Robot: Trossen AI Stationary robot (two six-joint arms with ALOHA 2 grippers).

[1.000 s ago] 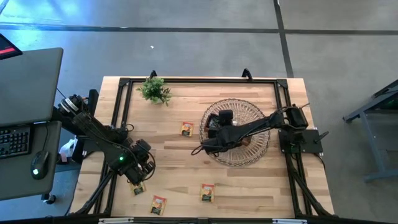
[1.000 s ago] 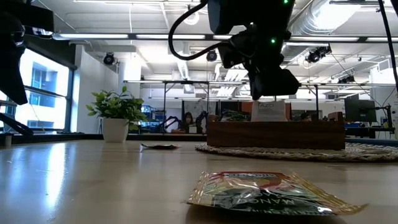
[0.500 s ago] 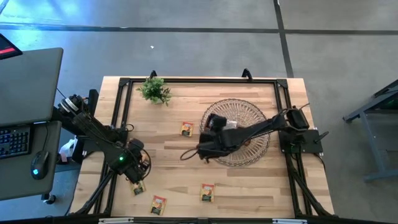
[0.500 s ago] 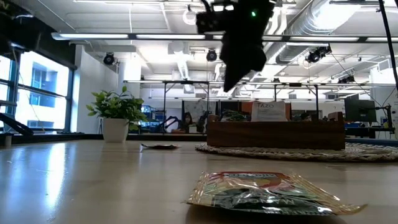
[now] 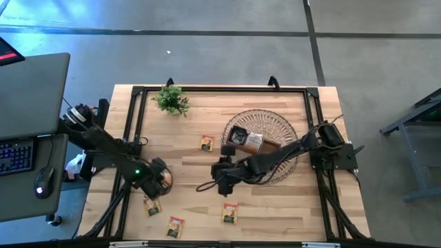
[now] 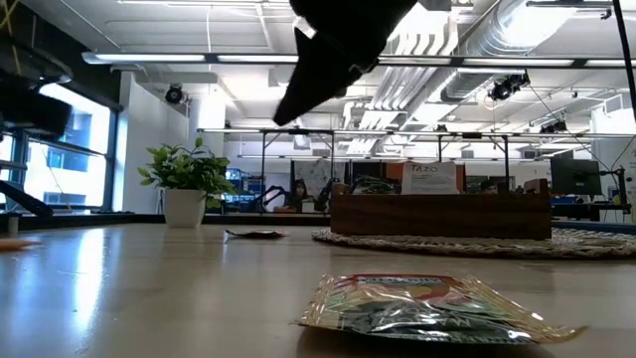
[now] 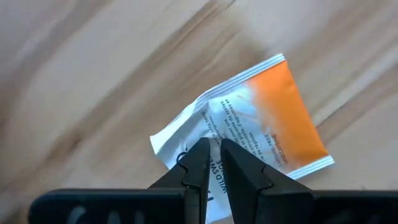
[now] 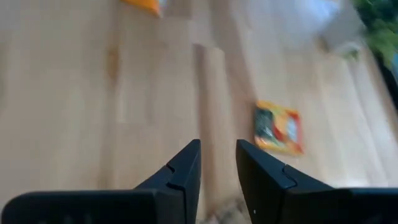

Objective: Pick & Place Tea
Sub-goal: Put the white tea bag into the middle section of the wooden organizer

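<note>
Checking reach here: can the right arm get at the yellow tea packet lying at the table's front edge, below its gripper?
Probably yes: the right gripper hangs open above bare wood, with nothing between it and the yellow tea packet.

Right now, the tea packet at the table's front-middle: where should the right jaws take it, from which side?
Come straight down on the front packet and pinch a crimped edge: it lies flat, but the low view shows its rim curling off the table. The right gripper is open. The left gripper is shut on a white-orange packet.
</note>
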